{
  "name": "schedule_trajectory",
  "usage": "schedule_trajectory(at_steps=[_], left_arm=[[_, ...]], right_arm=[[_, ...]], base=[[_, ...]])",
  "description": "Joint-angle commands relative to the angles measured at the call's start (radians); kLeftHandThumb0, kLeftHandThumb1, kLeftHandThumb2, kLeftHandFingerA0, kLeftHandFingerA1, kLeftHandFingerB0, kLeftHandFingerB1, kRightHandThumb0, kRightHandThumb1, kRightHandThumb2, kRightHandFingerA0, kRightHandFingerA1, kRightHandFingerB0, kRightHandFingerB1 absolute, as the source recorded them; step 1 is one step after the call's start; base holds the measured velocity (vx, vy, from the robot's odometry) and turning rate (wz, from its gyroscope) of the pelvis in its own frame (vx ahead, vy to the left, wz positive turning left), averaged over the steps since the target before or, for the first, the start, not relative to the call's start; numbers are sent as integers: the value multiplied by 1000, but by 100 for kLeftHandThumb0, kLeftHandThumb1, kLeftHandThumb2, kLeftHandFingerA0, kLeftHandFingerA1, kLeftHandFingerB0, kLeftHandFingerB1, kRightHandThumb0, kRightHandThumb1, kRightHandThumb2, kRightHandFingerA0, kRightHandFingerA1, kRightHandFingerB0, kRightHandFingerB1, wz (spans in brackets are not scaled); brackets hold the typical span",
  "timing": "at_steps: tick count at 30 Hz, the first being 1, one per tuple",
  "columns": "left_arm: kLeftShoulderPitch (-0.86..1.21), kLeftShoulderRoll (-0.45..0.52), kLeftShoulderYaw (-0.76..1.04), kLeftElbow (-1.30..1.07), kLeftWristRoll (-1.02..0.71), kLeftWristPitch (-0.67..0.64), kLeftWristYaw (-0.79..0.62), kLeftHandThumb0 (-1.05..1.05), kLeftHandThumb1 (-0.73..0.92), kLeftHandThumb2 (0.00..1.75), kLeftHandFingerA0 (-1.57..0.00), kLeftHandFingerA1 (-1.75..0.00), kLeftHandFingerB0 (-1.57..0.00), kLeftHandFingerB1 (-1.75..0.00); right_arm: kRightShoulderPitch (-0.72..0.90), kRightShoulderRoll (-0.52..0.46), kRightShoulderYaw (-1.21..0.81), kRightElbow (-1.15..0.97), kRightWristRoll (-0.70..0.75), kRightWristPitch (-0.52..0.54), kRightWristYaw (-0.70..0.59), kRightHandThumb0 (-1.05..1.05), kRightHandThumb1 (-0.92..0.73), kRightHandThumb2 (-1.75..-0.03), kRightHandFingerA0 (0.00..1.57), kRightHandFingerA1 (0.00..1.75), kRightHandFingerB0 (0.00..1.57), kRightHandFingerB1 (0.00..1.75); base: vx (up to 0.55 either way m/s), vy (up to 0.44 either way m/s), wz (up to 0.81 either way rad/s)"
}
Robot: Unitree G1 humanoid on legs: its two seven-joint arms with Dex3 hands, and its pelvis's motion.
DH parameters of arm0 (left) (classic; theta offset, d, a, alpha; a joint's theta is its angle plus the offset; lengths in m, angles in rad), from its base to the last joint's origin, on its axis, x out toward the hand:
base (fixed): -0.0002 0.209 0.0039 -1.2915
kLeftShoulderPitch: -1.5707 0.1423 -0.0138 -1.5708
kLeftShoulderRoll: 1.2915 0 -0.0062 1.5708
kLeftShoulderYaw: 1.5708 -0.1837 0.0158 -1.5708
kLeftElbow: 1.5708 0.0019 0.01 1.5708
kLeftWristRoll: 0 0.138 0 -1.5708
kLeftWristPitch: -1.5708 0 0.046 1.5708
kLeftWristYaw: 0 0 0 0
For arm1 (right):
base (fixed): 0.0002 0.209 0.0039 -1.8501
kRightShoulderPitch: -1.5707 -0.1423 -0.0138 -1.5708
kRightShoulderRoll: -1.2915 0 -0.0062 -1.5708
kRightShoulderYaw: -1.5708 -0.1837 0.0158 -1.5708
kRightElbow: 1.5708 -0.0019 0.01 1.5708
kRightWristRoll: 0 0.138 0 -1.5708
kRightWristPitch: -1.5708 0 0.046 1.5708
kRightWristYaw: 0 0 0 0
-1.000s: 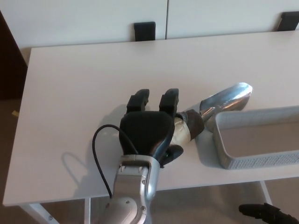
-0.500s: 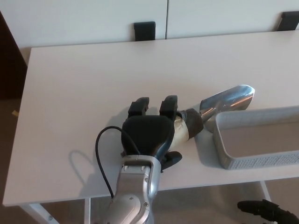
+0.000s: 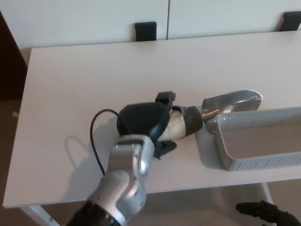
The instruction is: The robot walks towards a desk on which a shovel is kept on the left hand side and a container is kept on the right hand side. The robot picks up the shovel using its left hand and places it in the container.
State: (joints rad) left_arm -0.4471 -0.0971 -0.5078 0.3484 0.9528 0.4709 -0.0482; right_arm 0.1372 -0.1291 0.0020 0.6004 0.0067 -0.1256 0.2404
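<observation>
Fingers (image 3: 165, 98) of the left hand (image 3: 143, 121) are wrapped over the pale handle of the shovel (image 3: 207, 112), thumb curled beneath, but the hand is still closing and the tool is not yet firmly gripped. Forearm and its black cable (image 3: 95, 136) enter from the lower left across the white tabletop (image 3: 84, 80). From the grip, the shovel's long axis runs to the right and slightly away from the robot, the dark collar just beyond the hand and the metal blade projecting past the far-left corner of the container (image 3: 244, 141). Blade appears to sit on the table behind the container's far rim; contact cannot be confirmed. The container lies immediately right of the hand, interior unoccupied. Judgement: the tool must travel further right, along its own axis, before release. The right hand (image 3: 265, 213) shows only as a dark shape below the tabletop edge, well apart from the work; its posture cannot be determined.
</observation>
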Motion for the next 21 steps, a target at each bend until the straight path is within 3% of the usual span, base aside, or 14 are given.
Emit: schedule_trajectory(at_steps=[1, 2, 3, 4, 6, 7, 11, 18, 20, 21], left_arm=[[-41, 24, 52, 123, -155, -94, -70, -53, 62, 59, -75, -71, -24, -29], [-46, 24, 59, 134, -166, -98, -72, -48, 61, 59, -76, -72, -25, -30], [-51, 24, 79, 159, -193, -110, -77, -45, 49, 75, -78, -76, -23, -41], [-56, 23, 92, 173, -209, -113, -85, -31, 67, 60, -87, -68, -31, -32], [-78, 26, 100, 203, -222, -82, -141, -29, 73, 62, -90, -58, -32, -32], [-97, 50, 96, 235, -230, -110, -181, -26, 79, 64, -99, -54, -39, -34], [-105, 55, 116, 279, -264, -124, -191, -20, 77, 64, -97, -52, -49, -37], [-140, 90, 68, 327, -259, -166, -221, -20, 73, 63, -102, -63, -67, -44], [-144, 107, 51, 325, -262, -178, -257, -23, 77, 62, -103, -70, -79, -54], [-146, 105, 51, 325, -264, -172, -256, -21, 77, 63, -104, -77, -78, -63]], right_arm=[[-11, -37, 11, 0, -20, -3, 16, -37, -56, -65, 53, 73, 46, 66], [-13, -38, 11, 0, -18, -2, 19, -36, -56, -65, 53, 73, 47, 66], [-17, -40, 14, -3, -17, 3, 22, -37, -55, -65, 53, 74, 48, 67], [-19, -41, 16, -6, -17, 8, 23, -40, -54, -64, 53, 74, 48, 67], [-23, -42, 17, -9, -13, 16, 27, -40, -53, -64, 54, 74, 49, 67], [-27, -46, 22, -22, -14, 27, 32, -41, -53, -64, 57, 76, 50, 68], [-25, -55, 29, -46, -12, 49, 48, -37, -57, -65, 58, 76, 47, 66], [-40, -62, 33, -65, -3, 74, 64, -32, -58, -67, 58, 77, 47, 67], [-43, -67, 39, -68, -15, 81, 59, -31, -60, -65, 58, 76, 46, 65], [-49, -67, 38, -64, -14, 82, 61, -31, -60, -65, 58, 75, 46, 65]], base=[[0, 0, 0], [0, 0, 0], [0, 0, 0], [0, 0, 0], [0, 0, 0], [0, 0, 0], [0, 0, 0], [0, 0, 0], [0, 0, 0], [0, 0, 0]])
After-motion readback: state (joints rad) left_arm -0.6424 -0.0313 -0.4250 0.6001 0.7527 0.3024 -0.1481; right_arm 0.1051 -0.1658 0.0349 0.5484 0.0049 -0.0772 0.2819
